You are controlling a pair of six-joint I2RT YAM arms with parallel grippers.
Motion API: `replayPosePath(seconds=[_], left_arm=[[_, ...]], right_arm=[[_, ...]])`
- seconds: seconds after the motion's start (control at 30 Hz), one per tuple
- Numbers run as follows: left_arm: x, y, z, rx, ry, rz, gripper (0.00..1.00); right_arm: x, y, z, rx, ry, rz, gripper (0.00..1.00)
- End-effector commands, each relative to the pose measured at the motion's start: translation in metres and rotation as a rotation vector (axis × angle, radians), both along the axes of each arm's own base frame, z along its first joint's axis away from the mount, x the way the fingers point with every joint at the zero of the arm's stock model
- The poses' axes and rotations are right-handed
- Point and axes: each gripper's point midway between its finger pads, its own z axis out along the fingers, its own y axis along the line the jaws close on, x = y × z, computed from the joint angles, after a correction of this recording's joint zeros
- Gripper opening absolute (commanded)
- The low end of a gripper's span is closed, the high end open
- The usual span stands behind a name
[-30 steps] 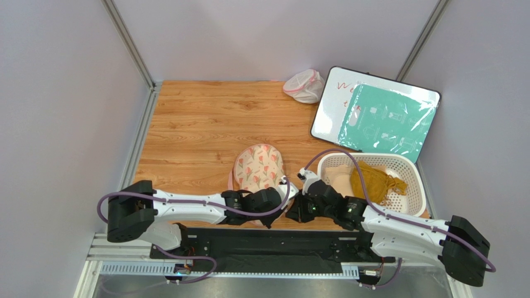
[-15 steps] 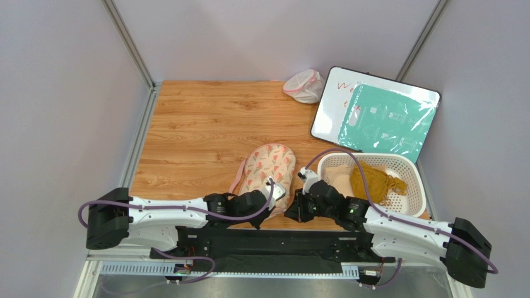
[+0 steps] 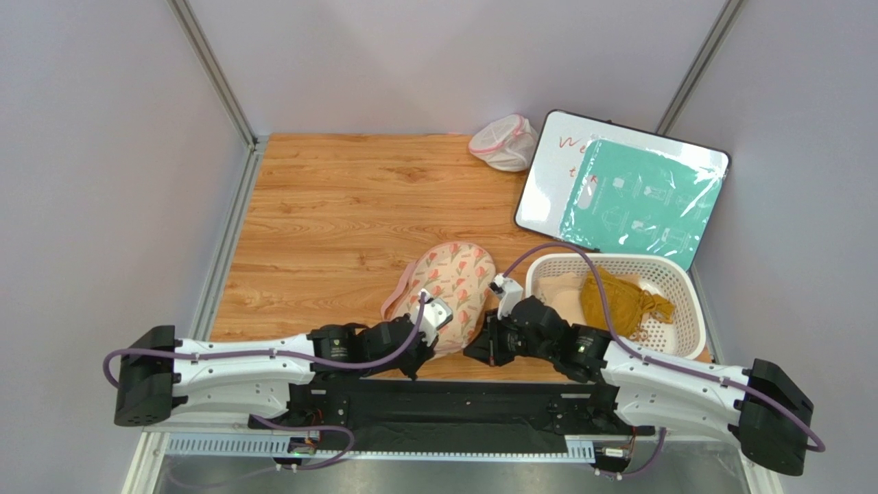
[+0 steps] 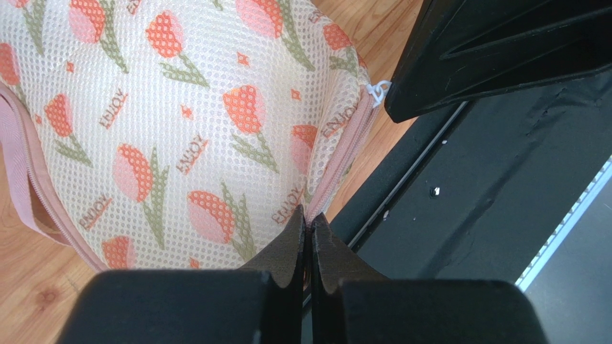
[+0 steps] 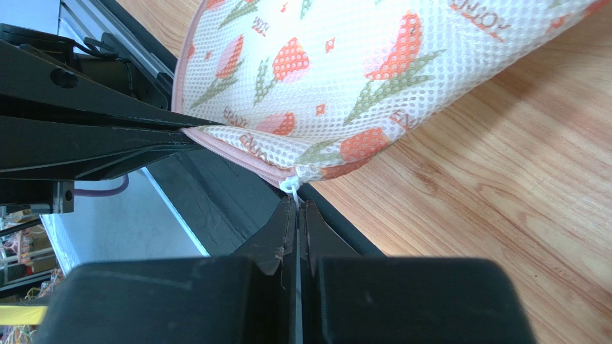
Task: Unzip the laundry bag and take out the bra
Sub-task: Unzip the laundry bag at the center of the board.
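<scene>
Tension should run along the zip (image 4: 42,206): left gripper (image 4: 310,222) clamps the cream floral mesh laundry bag (image 3: 453,280), right gripper (image 5: 297,208) pinches its white cord (image 5: 289,185).

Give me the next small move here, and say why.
Probably draw the right tool, shut on the small white zipper cord, along the pink edging away from the left tool, which pinches that edging and anchors the cream tulip-print mesh laundry bag; the zip near both looks closed.
</scene>
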Motion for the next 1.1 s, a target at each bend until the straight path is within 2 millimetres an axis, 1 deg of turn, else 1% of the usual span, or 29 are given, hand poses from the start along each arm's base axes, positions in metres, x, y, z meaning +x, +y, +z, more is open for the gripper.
replayPosePath(seconds=[0.0,0.17,0.2,0.27,0.3,0.37,0.4,0.43,0.47,0.5,0.53,0.57,0.63,0.67,0.73,0.77,0.83,0.93,0.97,1.0,1.07], left_arm=[[0.000,0.042,-0.022,0.145,0.004,0.061,0.00],[-0.001,0.041,-0.025,0.153,0.018,0.057,0.00],[-0.002,0.041,-0.027,0.163,0.025,0.055,0.00],[-0.003,0.038,-0.027,0.160,0.034,0.056,0.00],[-0.003,0.037,-0.028,0.163,0.038,0.057,0.00],[-0.002,0.035,-0.026,0.153,0.038,0.061,0.00],[-0.001,0.034,-0.025,0.145,0.036,0.072,0.05],[0.000,0.031,-0.022,0.129,0.032,0.076,0.15],[0.001,0.029,-0.018,0.115,0.026,0.081,0.36],[0.003,0.028,-0.015,0.108,0.020,0.083,0.47],[0.003,0.027,-0.012,0.099,0.016,0.085,0.62],[0.005,0.024,-0.007,0.086,0.009,0.087,0.69],[0.008,0.023,-0.002,0.081,-0.006,0.097,0.88],[0.010,0.021,0.002,0.073,-0.015,0.100,0.90],[0.015,0.023,0.005,0.078,-0.032,0.121,0.93],[0.017,0.022,0.009,0.073,-0.039,0.131,0.94],[0.023,0.024,0.011,0.077,-0.039,0.161,0.95],[0.037,0.030,0.015,0.055,-0.012,0.217,0.95],[0.041,0.032,0.020,0.038,-0.007,0.241,0.95],[0.052,0.040,0.021,0.035,-0.002,0.291,0.94],[0.061,0.049,0.025,0.006,0.011,0.347,0.92]], right_arm=[[0.012,-0.020,-0.023,-0.126,0.012,-0.078,0.00],[0.019,-0.019,-0.032,-0.159,0.019,-0.083,0.00],[0.020,-0.020,-0.036,-0.178,0.026,-0.084,0.00],[0.025,-0.018,-0.036,-0.182,0.029,-0.093,0.00],[0.025,-0.018,-0.040,-0.194,0.036,-0.094,0.00],[0.028,-0.014,-0.037,-0.187,0.036,-0.100,0.00],[0.027,-0.013,-0.038,-0.190,0.043,-0.099,0.00],[0.027,-0.012,-0.037,-0.187,0.045,-0.098,0.01],[0.028,-0.011,-0.035,-0.182,0.045,-0.099,0.08],[0.028,-0.011,-0.033,-0.175,0.042,-0.099,0.13],[0.027,-0.012,-0.033,-0.178,0.044,-0.097,0.20],[0.027,-0.012,-0.031,-0.176,0.042,-0.097,0.37],[0.026,-0.014,-0.028,-0.173,0.038,-0.099,0.47],[0.026,-0.014,-0.024,-0.164,0.031,-0.101,0.55],[0.025,-0.017,-0.023,-0.167,0.028,-0.103,0.61],[0.025,-0.018,-0.019,-0.158,0.019,-0.105,0.69],[0.025,-0.020,-0.017,-0.156,0.014,-0.109,0.75],[0.024,-0.022,-0.011,-0.147,0.005,-0.111,0.77],[0.024,-0.022,-0.009,-0.140,0.001,-0.111,0.77],[0.024,-0.023,-0.008,-0.139,0.001,-0.111,0.78],[0.023,-0.024,-0.005,-0.132,-0.002,-0.112,0.77]])
